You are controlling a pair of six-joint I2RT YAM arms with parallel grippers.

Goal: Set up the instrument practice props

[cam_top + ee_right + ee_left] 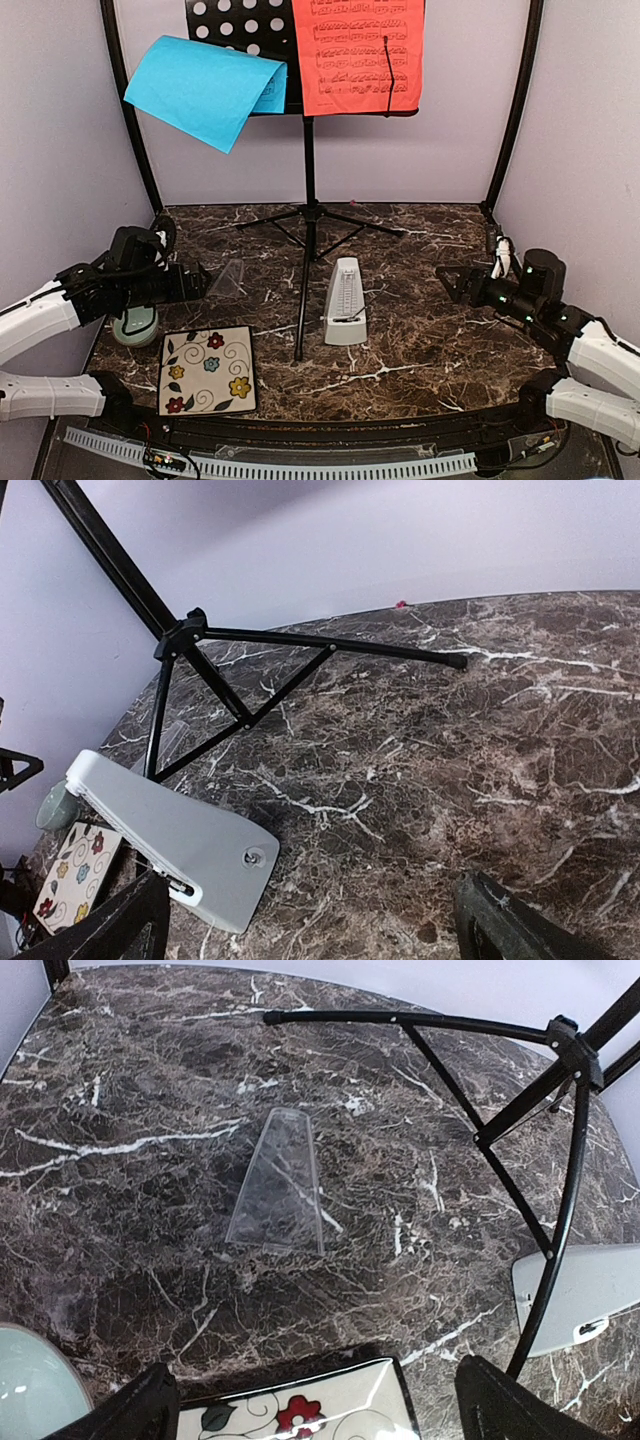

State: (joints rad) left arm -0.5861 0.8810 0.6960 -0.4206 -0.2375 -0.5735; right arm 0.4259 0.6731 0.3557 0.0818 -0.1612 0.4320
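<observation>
We note left gripper [195, 282] and right gripper [452, 284] both agape, empty. Metronome [345, 305] stands centre by stand [309, 190]; clear cover [278, 1185] lies left. Red sheet [355, 55] sits flat; blue sheet [205, 90] droops off left. We judge next: reseat blue sheet, high reach.

A robot test cell in a laboratory is shown. The space is closed in by plain pale lilac walls [60, 120] and framed by black poles [130, 110]. Two white-and-black robot arms, a left arm [40, 315] and a right arm [600, 350], are mounted at the near edge of a marble-patterned worktop [420, 340]. A perforated white cable strip [270, 465] is run along that edge. A music stand [309, 170], a metronome [345, 303], a floral tile [208, 370] and a small bowl [135, 325] are set out as staged props.
</observation>
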